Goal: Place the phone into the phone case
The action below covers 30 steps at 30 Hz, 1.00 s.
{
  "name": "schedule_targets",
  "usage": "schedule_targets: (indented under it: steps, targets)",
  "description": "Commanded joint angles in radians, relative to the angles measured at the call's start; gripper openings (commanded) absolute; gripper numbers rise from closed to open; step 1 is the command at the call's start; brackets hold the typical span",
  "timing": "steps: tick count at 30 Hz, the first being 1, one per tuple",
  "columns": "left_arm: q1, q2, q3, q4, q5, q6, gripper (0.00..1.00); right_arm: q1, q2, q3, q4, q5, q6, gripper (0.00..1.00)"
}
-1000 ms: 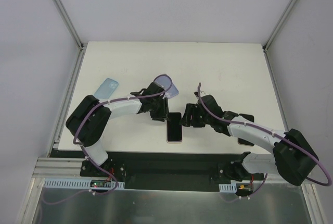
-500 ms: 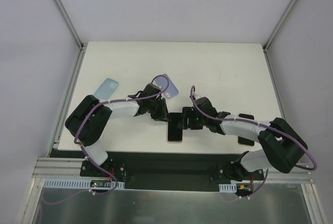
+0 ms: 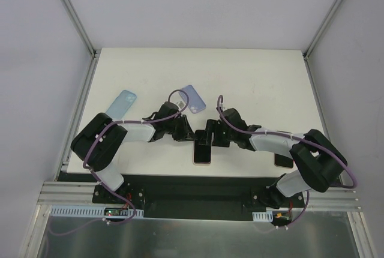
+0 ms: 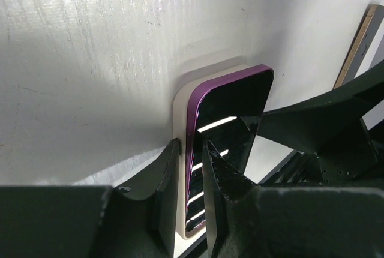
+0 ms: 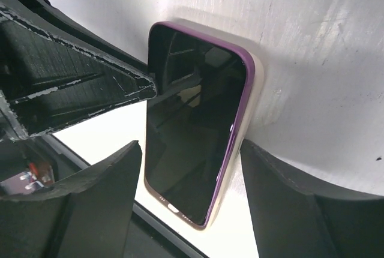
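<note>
The purple-rimmed, black-screened phone (image 3: 202, 155) lies face up in the cream soft phone case (image 4: 179, 108), low in the middle of the overhead view, near the bottom edge of the white table (image 3: 258, 78). Its near corners look seated, but the far end still stands proud of the case. The left hand (image 4: 189, 153) is almost closed, pinching the case wall and the phone's edge. The right hand (image 5: 191, 150) is spread wide astride the phone, gripping nothing. Probably only pressing the edges in and letting go remain.
</note>
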Motion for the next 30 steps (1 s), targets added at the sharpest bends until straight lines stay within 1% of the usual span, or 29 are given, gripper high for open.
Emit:
schedule_targets:
  steps: [1, 5, 8, 11, 14, 19, 20, 23, 27, 30]
  targets:
    - [-0.034, 0.019, -0.048, -0.031, 0.136, -0.047, 0.17, -0.004, -0.005, -0.002, 0.250, -0.223, 0.098, 0.69]
    - [-0.034, 0.017, -0.056, -0.020, 0.136, -0.050, 0.17, -0.015, -0.033, -0.025, 0.331, -0.263, 0.119, 0.68]
    - [-0.035, 0.014, -0.066, -0.003, 0.139, -0.056, 0.17, -0.024, -0.047, -0.045, 0.362, -0.277, 0.125, 0.67]
    - [-0.034, 0.014, -0.071, 0.009, 0.143, -0.060, 0.16, -0.041, -0.047, -0.081, 0.463, -0.324, 0.153, 0.67]
    - [-0.035, 0.014, -0.073, 0.021, 0.151, -0.065, 0.16, -0.050, -0.044, -0.097, 0.531, -0.355, 0.177, 0.66]
    - [-0.034, -0.001, -0.085, 0.058, 0.173, -0.079, 0.16, -0.056, -0.018, -0.101, 0.557, -0.381, 0.193, 0.65]
    - [-0.034, -0.003, -0.088, 0.066, 0.177, -0.082, 0.15, -0.056, -0.002, -0.109, 0.613, -0.392, 0.208, 0.66]
    - [-0.034, -0.009, -0.089, 0.073, 0.183, -0.087, 0.14, -0.063, 0.025, -0.129, 0.696, -0.423, 0.257, 0.65]
    - [-0.034, -0.009, -0.083, 0.081, 0.203, -0.090, 0.12, -0.075, 0.039, -0.140, 0.723, -0.421, 0.270, 0.65]
    - [-0.035, -0.014, -0.100, 0.112, 0.214, -0.108, 0.08, -0.084, 0.050, -0.149, 0.749, -0.421, 0.288, 0.65]
